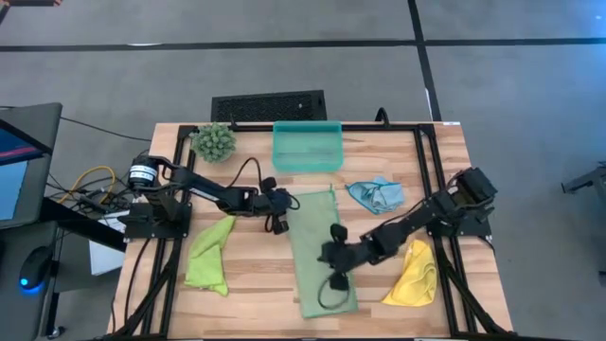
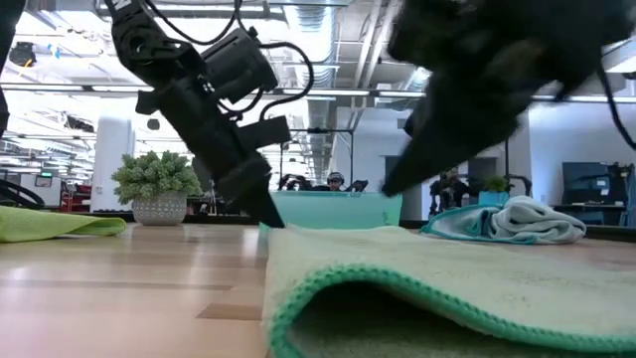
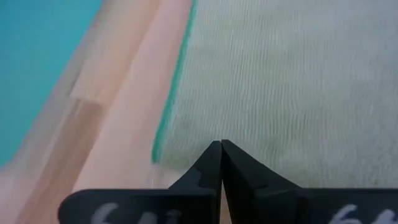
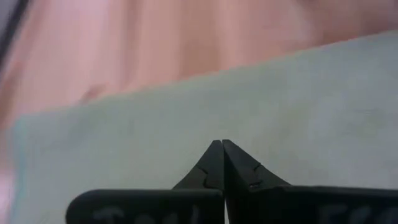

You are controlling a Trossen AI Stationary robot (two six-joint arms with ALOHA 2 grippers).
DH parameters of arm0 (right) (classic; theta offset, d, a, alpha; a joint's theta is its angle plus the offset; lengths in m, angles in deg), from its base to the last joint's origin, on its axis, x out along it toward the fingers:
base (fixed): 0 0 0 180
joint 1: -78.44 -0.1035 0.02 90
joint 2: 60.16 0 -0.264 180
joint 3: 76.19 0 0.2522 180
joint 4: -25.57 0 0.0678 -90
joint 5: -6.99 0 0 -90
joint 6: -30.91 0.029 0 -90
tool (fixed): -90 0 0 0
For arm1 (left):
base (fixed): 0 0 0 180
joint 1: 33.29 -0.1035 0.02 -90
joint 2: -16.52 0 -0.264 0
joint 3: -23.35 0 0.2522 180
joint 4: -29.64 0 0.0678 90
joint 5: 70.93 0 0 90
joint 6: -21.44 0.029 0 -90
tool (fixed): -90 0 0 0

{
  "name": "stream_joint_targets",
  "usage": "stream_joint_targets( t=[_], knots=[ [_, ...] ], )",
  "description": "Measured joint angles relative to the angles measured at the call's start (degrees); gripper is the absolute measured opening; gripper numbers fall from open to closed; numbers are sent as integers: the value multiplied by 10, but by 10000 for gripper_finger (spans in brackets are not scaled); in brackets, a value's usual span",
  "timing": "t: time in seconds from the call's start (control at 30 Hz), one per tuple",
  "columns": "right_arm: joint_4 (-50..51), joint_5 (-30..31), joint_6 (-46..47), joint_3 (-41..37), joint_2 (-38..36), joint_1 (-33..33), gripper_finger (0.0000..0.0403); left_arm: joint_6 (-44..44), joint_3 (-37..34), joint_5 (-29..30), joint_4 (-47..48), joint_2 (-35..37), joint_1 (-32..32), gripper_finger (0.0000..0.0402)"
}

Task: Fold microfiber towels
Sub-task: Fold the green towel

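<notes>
Folding the sage towel (image 1: 320, 251) is the step in hand, by my read: it lies as a long strip at table centre, running near to far, already halved from the look of it. Your left gripper (image 1: 280, 225) sits at its far-left edge, fingers (image 3: 205, 171) pressed together with tips touching the cloth by the teal hem; whether any fabric is pinched between them, you can't tell. Your right gripper (image 1: 337, 254) is over the strip's right side, nearer than the left one, fingers (image 4: 239, 168) also together but in the air above the cloth.

Other towels wait: lime towel (image 1: 209, 254) bunched at left, blue towel (image 1: 376, 194) crumpled far right, yellow towel (image 1: 414, 275) heaped near right. Tray (image 1: 307, 145) sits at the far edge, plant ball (image 1: 215, 141) left of it.

Next move likely needs a sure grip on the far end, then carrying it toward the near end, corners matched. Watch for one layer slipping free.
</notes>
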Motion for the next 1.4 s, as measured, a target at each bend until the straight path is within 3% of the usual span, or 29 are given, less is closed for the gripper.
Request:
stream_joint_targets(
  t=[0.17, 0.33, 0.43, 0.73, 0.87, 1.0, 1.27, 1.4],
  knots=[
    [-57, 19, 44, 2, 48, 77, 13, 19, -26, 31, -24, 0, -15, 0],
    [-142, -40, 71, 17, 119, 114, 14, 81, -35, 82, -49, 0, -39, 0],
    [-146, -44, 69, 30, 128, 115, 11, 121, -27, 90, -68, 2, -46, 0],
    [-98, -5, -6, 36, 35, 130, 11, 135, 7, 120, -24, 5, -16, 0],
    [-47, -6, -10, 35, 32, 164, 11, 89, 31, 133, 83, 11, 3, 0],
    [7, -8, -10, 35, 56, 206, 11, 49, 30, 110, 110, 10, 18, 0],
    [-24, 2, -10, 39, 110, 269, 12, 63, -26, 114, -22, 11, 0, 0],
    [-31, 5, -11, 37, 105, 280, 12, 90, -39, 213, -46, 11, -12, 0]
  ],
)
